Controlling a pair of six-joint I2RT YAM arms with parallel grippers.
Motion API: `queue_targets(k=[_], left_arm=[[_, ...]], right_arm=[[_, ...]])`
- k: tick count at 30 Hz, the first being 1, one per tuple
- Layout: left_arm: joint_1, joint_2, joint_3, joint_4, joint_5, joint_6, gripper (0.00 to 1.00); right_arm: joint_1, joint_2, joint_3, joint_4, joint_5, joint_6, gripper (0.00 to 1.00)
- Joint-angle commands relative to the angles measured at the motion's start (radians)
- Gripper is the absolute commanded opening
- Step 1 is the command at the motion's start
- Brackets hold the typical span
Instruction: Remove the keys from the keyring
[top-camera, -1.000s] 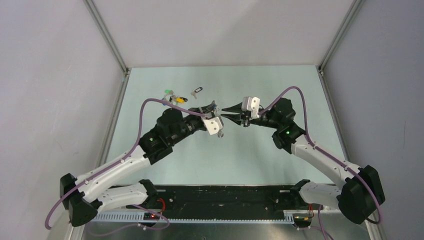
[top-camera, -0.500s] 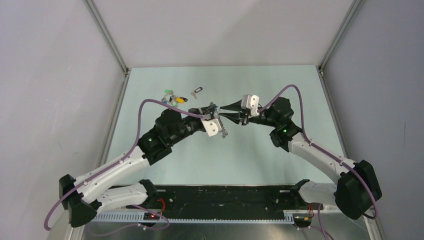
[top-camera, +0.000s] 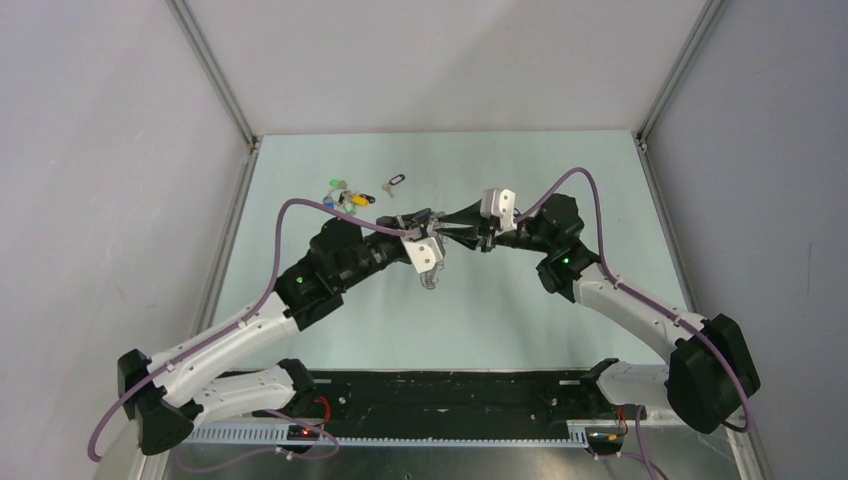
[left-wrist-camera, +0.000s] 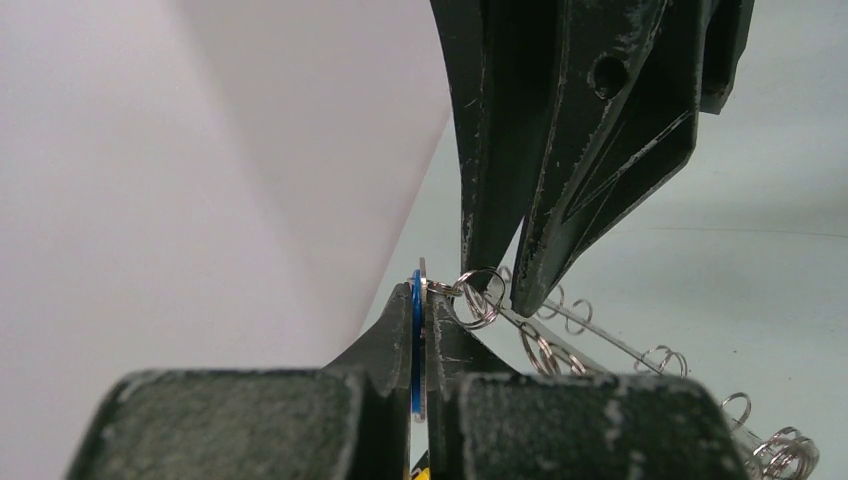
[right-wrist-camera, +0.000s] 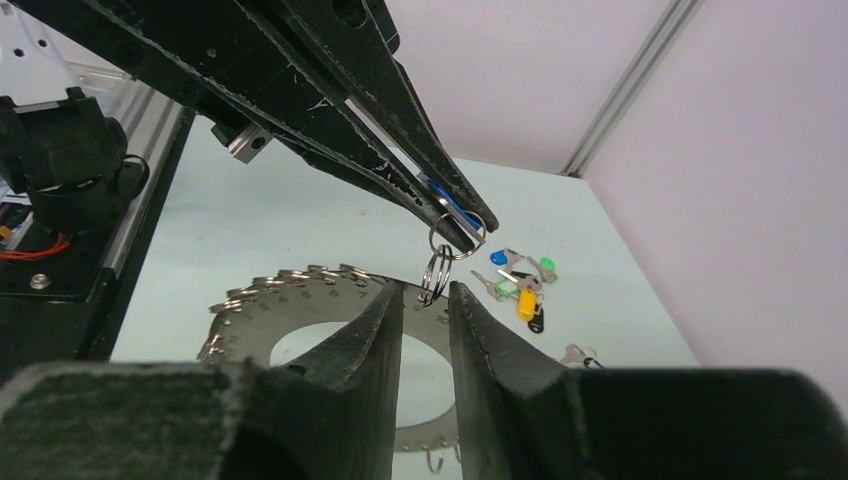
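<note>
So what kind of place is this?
Probably a robot test booth in a lab: plain white walls on metal frame posts, a left arm and right arm bolted to one table.

The left arm and right arm are wearing white shells on their long links and black housings at the joints. A purple cable is trailing back from each wrist. Well behind each tool a green light is glowing on a black housing. Just behind the fingers a white camera block is sitting; the fingers are tapering to points, matte black, scuffed pale along their edges, one showing a round hole.
</note>
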Motion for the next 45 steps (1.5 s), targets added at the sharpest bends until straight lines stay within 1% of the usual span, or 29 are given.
queue_targets(k=[1, 2, 4, 7, 12, 14, 16, 19, 20, 22, 25, 29, 30, 33, 34, 36, 45], left_arm=[[0.0, -0.032, 0.007, 0.058, 0.017, -0.008, 0.0], [0.001, -0.032, 0.007, 0.058, 0.016, -0.008, 0.0], [0.001, -0.031, 0.006, 0.058, 0.014, -0.008, 0.0], [0.001, -0.029, 0.006, 0.058, 0.01, -0.005, 0.0], [0.002, -0.025, 0.004, 0.058, 0.009, -0.001, 0.0], [0.002, -0.018, 0.002, 0.058, 0.01, 0.004, 0.0], [0.0, -0.013, 0.002, 0.058, 0.014, 0.019, 0.0], [0.001, -0.007, -0.004, 0.058, 0.034, 0.037, 0.0], [0.001, -0.005, -0.007, 0.058, 0.043, 0.045, 0.0], [0.001, -0.002, -0.01, 0.058, 0.049, 0.054, 0.0], [0.0, -0.003, -0.014, 0.058, 0.061, 0.062, 0.0], [0.002, -0.004, -0.021, 0.059, 0.087, 0.074, 0.0], [0.002, -0.004, -0.022, 0.06, 0.101, 0.077, 0.0], [0.001, -0.006, -0.022, 0.061, 0.122, 0.074, 0.0], [0.002, -0.01, -0.022, 0.061, 0.132, 0.07, 0.0], [0.002, -0.014, -0.022, 0.063, 0.147, 0.066, 0.0], [0.001, -0.035, -0.026, 0.078, 0.142, 0.059, 0.0]], right_arm=[[-0.003, 0.008, 0.013, 0.05, -0.029, 0.016, 0.25], [-0.003, 0.008, 0.013, 0.051, -0.034, 0.017, 0.18], [-0.001, 0.004, 0.013, 0.05, -0.034, 0.019, 0.09], [0.0, -0.006, 0.013, 0.03, -0.026, 0.022, 0.0], [0.001, -0.031, 0.014, 0.003, -0.022, 0.055, 0.0], [0.002, -0.039, 0.037, -0.042, -0.028, 0.08, 0.0], [0.009, -0.04, 0.084, -0.14, -0.032, 0.097, 0.0], [0.034, -0.034, 0.174, -0.331, 0.008, 0.111, 0.0], [0.037, -0.032, 0.189, -0.363, 0.008, 0.13, 0.0], [0.04, -0.026, 0.244, -0.438, 0.003, 0.203, 0.0], [0.035, -0.014, 0.289, -0.494, -0.026, 0.303, 0.0], [0.028, 0.017, 0.377, -0.608, -0.075, 0.427, 0.0], [0.024, 0.033, 0.4, -0.632, -0.084, 0.48, 0.0], [0.003, 0.071, 0.431, -0.621, -0.142, 0.614, 0.0], [-0.002, 0.094, 0.437, -0.593, -0.153, 0.685, 0.0], [-0.017, 0.114, 0.44, -0.547, -0.179, 0.771, 0.0], [-0.053, 0.169, 0.439, -0.524, -0.196, 0.949, 0.0]])
